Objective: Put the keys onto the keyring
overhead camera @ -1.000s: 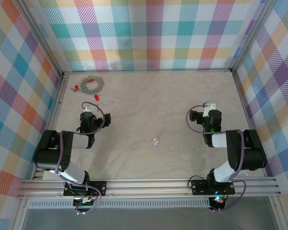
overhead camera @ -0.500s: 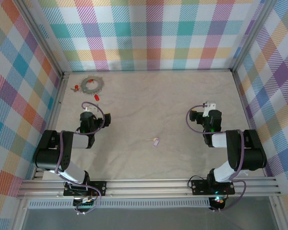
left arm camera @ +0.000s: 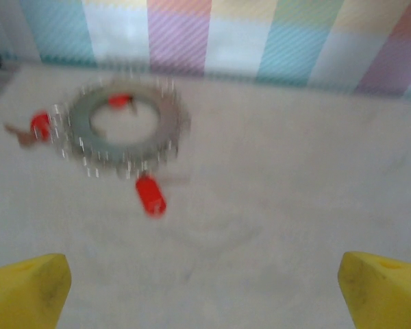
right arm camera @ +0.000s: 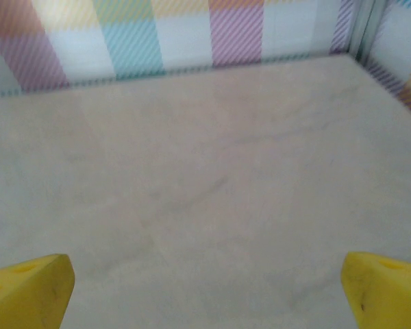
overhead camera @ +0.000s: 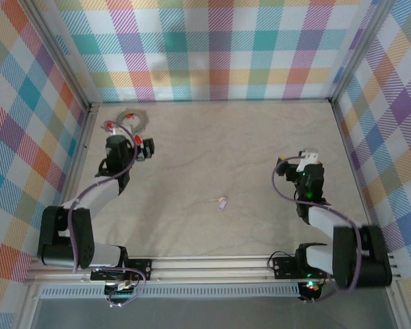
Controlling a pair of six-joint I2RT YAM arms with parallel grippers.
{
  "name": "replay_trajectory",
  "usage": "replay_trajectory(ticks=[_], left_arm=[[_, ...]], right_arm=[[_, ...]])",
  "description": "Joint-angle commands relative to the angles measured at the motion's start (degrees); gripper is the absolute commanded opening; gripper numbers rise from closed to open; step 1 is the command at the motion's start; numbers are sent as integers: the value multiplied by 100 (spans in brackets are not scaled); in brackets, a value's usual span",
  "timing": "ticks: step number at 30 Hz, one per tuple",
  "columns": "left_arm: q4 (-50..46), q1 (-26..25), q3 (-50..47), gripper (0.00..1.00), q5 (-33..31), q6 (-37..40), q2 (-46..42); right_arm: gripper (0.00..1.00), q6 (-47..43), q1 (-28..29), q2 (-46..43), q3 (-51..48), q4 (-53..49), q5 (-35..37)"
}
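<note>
**Both hands open wide, keys lying by the ring**

The left hand point(left arm camera: 205, 291) has its yellow fingers point(left arm camera: 27, 288) far apart and holds nothing. It hangs over the pale beige worktop point(overhead camera: 260, 151), near the far left corner. Just ahead of it lies the grey silvery ring with the spiky rim point(left arm camera: 123, 152), flat on the worktop. One tiny key with a red head point(left arm camera: 151, 195) lies just beside the ring's near edge. Another red-headed key point(left arm camera: 40, 126) lies at its left side. A third red key point(left arm camera: 120, 101) sits at the edge of the ring's hole. The picture is too blurry to tell if any are hooked on. The small pale lilac key point(overhead camera: 222, 203) lies alone in the middle of the worktop, well apart from the ring. The right hand point(right arm camera: 205, 288) is wide open too, with nothing in it, over the right side.
</note>
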Motion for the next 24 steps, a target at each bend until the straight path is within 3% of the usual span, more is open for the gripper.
replay_trajectory(ticks=[1, 4, 8, 17, 21, 24], left_arm=[[-1327, 69, 873, 100, -552, -800, 29], [-2879, 136, 2347, 100, -1527, -1976, 822], [-3728, 415, 4108, 100, -191, -1495, 2384], [-4506, 570, 6703, 100, 1019, -881, 4949], [-4269, 571, 6936, 100, 939, -771, 5369], [-4698, 585, 7503, 100, 785, -920, 5783]], right_arm=[[100, 644, -13, -650, 674, -2073, -140], [100, 1254, -15, -1064, 1054, -3335, -402], [100, 1680, -26, -1443, 1290, -4162, -593], [100, 1777, -28, -1479, 1963, -5908, -1030], [100, 1625, -24, -1609, 2321, -6579, -1381], [100, 1532, -17, -1861, 2502, -6998, -1337]])
